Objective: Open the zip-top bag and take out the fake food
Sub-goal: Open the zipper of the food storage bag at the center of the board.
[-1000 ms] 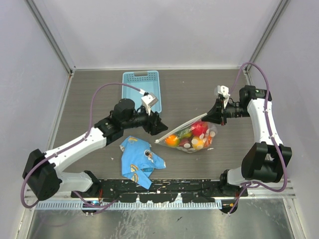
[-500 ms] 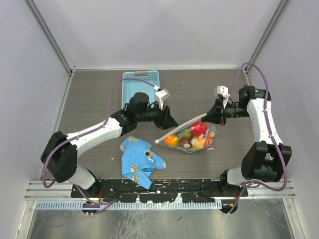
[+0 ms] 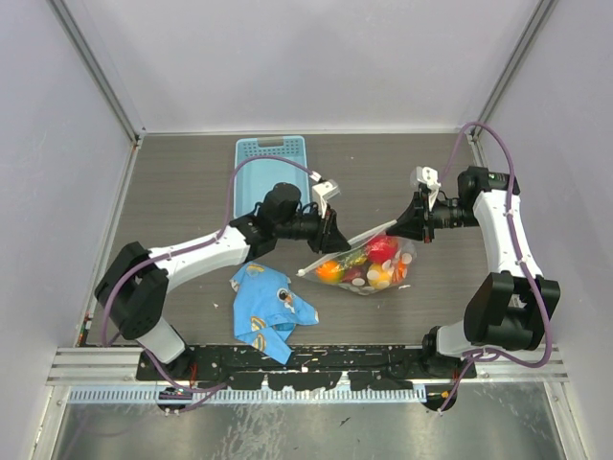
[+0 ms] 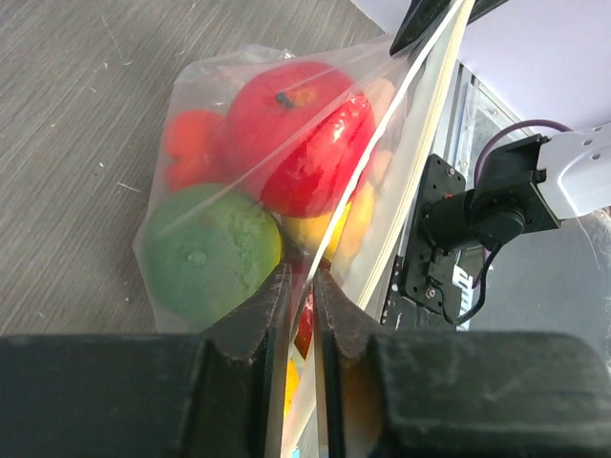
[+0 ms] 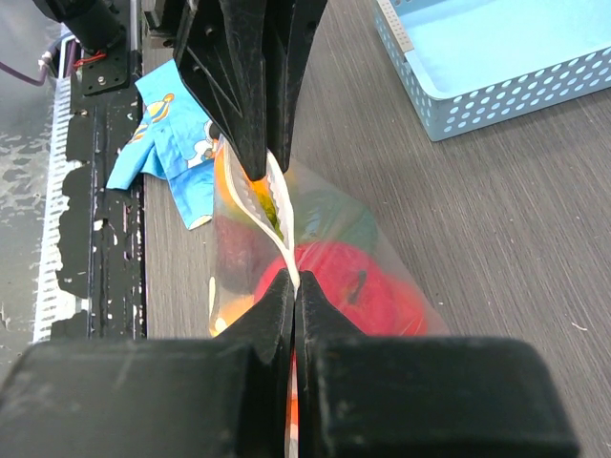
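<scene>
While both claws have a hold on the zip-top bag (image 3: 366, 278), I judge the task barely begun, because nothing has come out of it. At centre frame in the overhead view, the left claw (image 3: 334, 239) reaches in from the left. On its wrist camera the jaws stand only a sliver apart, with the bag's upper film between them, which I read as a pinch on the plastic near the low end of the zip strip (image 3: 364, 239). Just right of it, the bag hangs stretched between the two arms, its belly resting on the table (image 3: 182, 201) right of centre. The fake food (image 3: 381, 249) is all inside: red, orange, yellow and green pieces pressed against the dotted plastic. At the strip's upper right end the right claw (image 3: 402, 228) is clamped tight on the white edge, with no gap showing on its own camera. I cannot tell from these views whether the seal has parted at all. Left to do, as I see it: pull the mouth open, then lift the pieces out. As for the surface, it is dark wood-grain board. A blue cartoon-print cloth (image 3: 268, 307) lies crumpled at lower left of centre, and a light blue slotted basket (image 3: 271, 165) sits above it towards the back. Plain pale walls (image 3: 316, 57) close in three sides.
</scene>
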You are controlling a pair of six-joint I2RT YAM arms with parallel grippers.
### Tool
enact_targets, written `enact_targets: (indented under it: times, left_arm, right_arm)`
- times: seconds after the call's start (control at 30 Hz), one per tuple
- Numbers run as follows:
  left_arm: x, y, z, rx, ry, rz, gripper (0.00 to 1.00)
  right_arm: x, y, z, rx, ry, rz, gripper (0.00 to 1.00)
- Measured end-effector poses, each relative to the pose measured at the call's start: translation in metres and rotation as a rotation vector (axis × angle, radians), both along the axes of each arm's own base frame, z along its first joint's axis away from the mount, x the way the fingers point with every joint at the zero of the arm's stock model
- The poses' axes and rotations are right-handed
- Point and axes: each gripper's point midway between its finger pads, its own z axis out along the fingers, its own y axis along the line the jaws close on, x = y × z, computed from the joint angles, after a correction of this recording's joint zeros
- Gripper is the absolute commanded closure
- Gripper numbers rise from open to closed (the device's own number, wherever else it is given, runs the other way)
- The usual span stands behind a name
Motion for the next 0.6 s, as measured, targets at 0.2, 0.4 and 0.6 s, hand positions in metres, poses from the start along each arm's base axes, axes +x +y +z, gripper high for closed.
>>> enact_targets:
  times: [0.2, 0.4, 0.6]
  left_arm:
    - [-0.003, -0.004, -0.004, 0.003, 0.011, -0.022, 1.0]
    - [-0.009, -0.019, -0.001, -0.004, 0.008, -0.054, 1.0]
    - [-0.028, -0.077, 0.012, -0.069, -0.004, -0.141, 1.0]
  right_arm:
    - [0.0, 0.0, -0.001, 0.0, -0.002, 0.002, 0.99]
    - [0.004, -0.004, -0.001, -0.033, 0.001, -0.001, 0.99]
    - [0.031, -0.028, 0.014, -0.167, -0.057, -0.049, 0.99]
